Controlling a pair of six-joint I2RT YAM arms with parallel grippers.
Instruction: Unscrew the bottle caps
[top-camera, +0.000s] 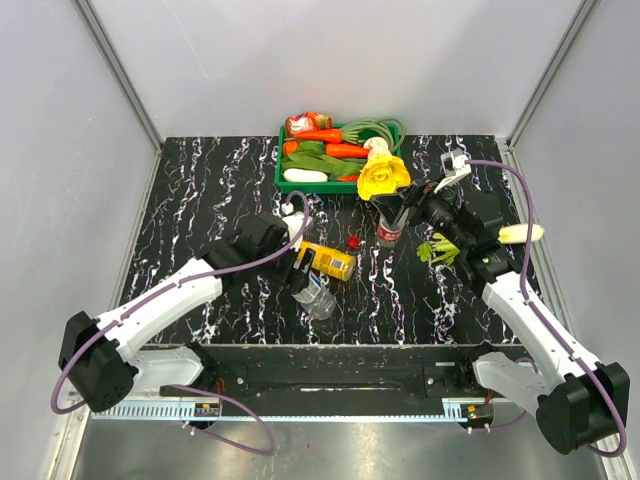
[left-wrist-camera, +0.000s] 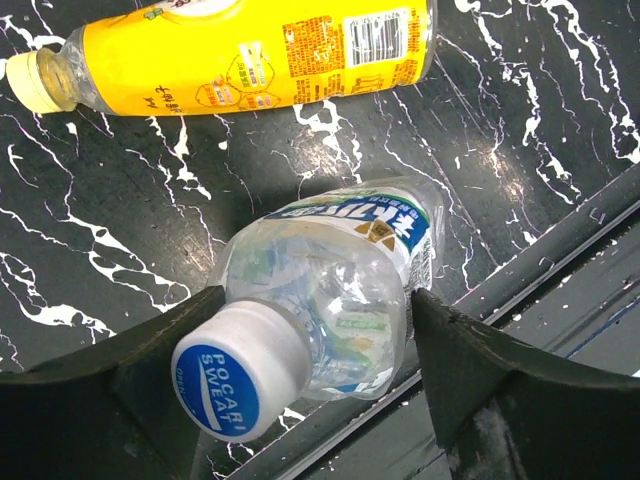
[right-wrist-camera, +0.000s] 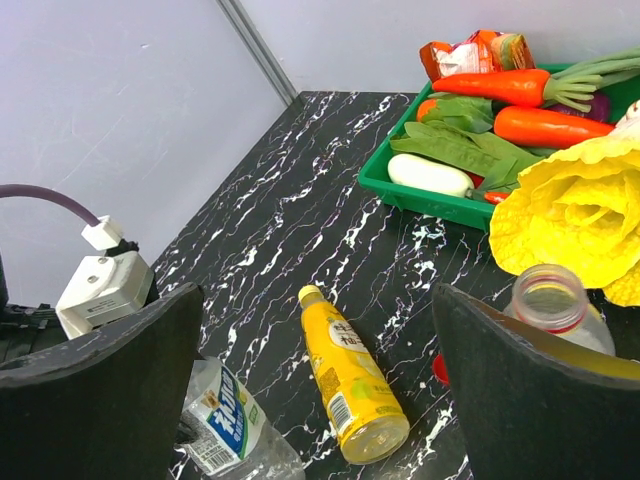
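A clear bottle with a blue label (left-wrist-camera: 340, 270) is tilted, cap end up, its blue-topped white cap (left-wrist-camera: 225, 370) still on. My left gripper (left-wrist-camera: 315, 300) is closing on this bottle, a finger on each side of its shoulder. Just beyond it the yellow juice bottle (left-wrist-camera: 260, 50) lies flat, wearing its pale yellow cap (left-wrist-camera: 35, 80). The red-label bottle (top-camera: 389, 232) stands upright with a bare open neck (right-wrist-camera: 550, 298). A loose red cap (top-camera: 353, 241) rests on the table beside it. My right gripper (right-wrist-camera: 318, 330) hangs open over the red-label bottle (top-camera: 408, 208), holding nothing.
A green tray (top-camera: 283, 180) of carrots and other vegetables sits at the back, with a yellow leafy vegetable (top-camera: 383, 175) at its front right corner. A small green vegetable (top-camera: 438, 250) and a pale one (top-camera: 520, 233) lie at the right. The table's near edge rail (left-wrist-camera: 560, 270) runs close to the left gripper.
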